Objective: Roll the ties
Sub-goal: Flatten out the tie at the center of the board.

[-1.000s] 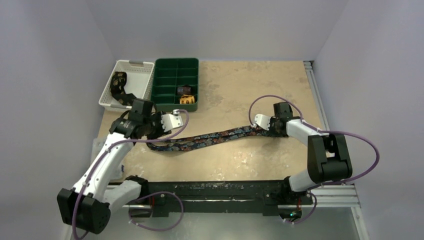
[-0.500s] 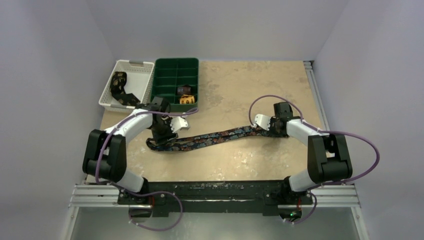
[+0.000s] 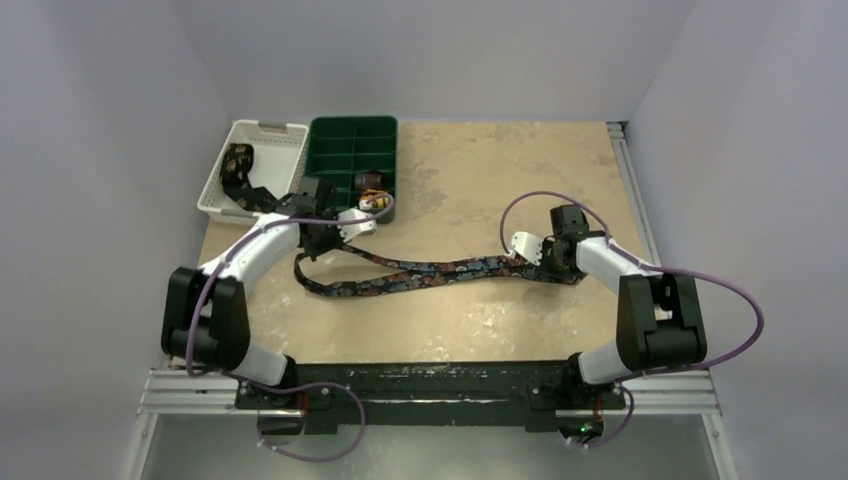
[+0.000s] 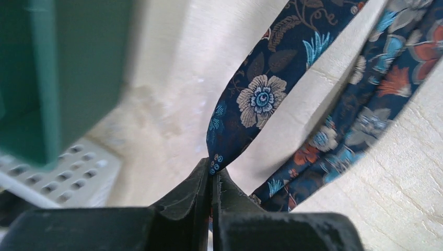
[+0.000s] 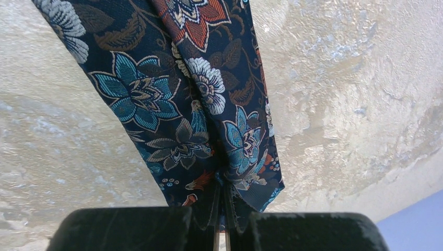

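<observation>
Pinching ends of long navy floral fabric necktie point(image 3: 420, 273) with left gripper point(image 4: 213, 177) (near green compartmented plastic tray point(image 3: 352, 121)) and right gripper point(image 5: 222, 209).

The tie point(image 3: 420, 275) across the table's middle is dark navy, printed with flowers in teal, cream and orange-red among brown leaves, with small pale dots in places. The table point(image 3: 480, 170) is mottled beige, like pale stone. At its far left corner the tray point(image 3: 352, 130) is dark green and the basket point(image 3: 262, 140) white, its wall a grid of holes. In the tray one roll point(image 3: 375, 203) is yellow with black, a second roll point(image 3: 364, 181) brown. The basket tie point(image 3: 238, 168) is black and gold. The left arm point(image 3: 255, 255) and right arm point(image 3: 610, 262) are white and black, their cables point(image 3: 720, 290) purple. The left gripper point(image 4: 214, 178) and right gripper point(image 5: 223, 212) are black
</observation>
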Robot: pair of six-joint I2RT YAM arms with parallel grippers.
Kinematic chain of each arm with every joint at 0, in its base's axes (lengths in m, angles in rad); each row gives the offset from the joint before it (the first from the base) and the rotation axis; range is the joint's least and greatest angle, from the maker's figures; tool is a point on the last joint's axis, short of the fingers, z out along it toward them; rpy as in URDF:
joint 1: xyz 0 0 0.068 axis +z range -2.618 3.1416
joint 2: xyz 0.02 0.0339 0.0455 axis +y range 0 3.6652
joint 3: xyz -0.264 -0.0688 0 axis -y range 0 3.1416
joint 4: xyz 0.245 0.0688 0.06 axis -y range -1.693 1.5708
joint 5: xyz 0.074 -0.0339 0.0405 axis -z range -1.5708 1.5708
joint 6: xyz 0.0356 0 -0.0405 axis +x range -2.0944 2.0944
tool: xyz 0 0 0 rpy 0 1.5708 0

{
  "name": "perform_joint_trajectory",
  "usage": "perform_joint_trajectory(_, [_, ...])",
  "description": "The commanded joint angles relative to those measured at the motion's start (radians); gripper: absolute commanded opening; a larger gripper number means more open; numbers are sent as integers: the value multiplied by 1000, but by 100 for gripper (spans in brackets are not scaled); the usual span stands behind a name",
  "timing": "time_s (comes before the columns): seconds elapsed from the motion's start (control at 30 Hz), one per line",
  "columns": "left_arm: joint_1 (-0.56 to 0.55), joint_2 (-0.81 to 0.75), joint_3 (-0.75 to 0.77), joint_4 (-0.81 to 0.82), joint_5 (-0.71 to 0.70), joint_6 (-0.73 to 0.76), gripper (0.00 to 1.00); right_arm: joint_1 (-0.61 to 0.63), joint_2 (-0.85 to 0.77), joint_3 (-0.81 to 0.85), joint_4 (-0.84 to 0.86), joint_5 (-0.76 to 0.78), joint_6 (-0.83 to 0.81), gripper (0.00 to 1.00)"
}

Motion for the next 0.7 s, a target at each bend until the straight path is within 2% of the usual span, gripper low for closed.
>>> perform_joint_trajectory(0.0, [5, -217, -9, 13, 59, 26, 0, -2, 1, 2, -102, -74, 15, 0])
perform_joint_trajectory(0.17, [4, -387, -260, 20, 57, 174, 1, -2, -7, -9, -95, -70, 9, 0])
perform_joint_trajectory(0.33, [4, -314, -422, 197, -54, 183, 25, -1, 1, -7, -85, -74, 6, 0])
perform_joint_trajectory(0.4, [5, -321, -426, 191, -55, 154, 38, -1, 10, -1, -88, -72, 6, 0])
perform_joint_trajectory(0.47, [8, -371, -384, 108, -4, 117, 50, -1, 10, 11, -98, -81, 12, 0])
perform_joint_trajectory(0.57, [9, -438, -275, -76, 171, 82, 57, 0, 5, 23, -111, -96, 10, 0])
perform_joint_trajectory(0.67, [6, -431, -196, -158, 274, 59, 70, -1, -8, 21, -126, -100, -10, 0])
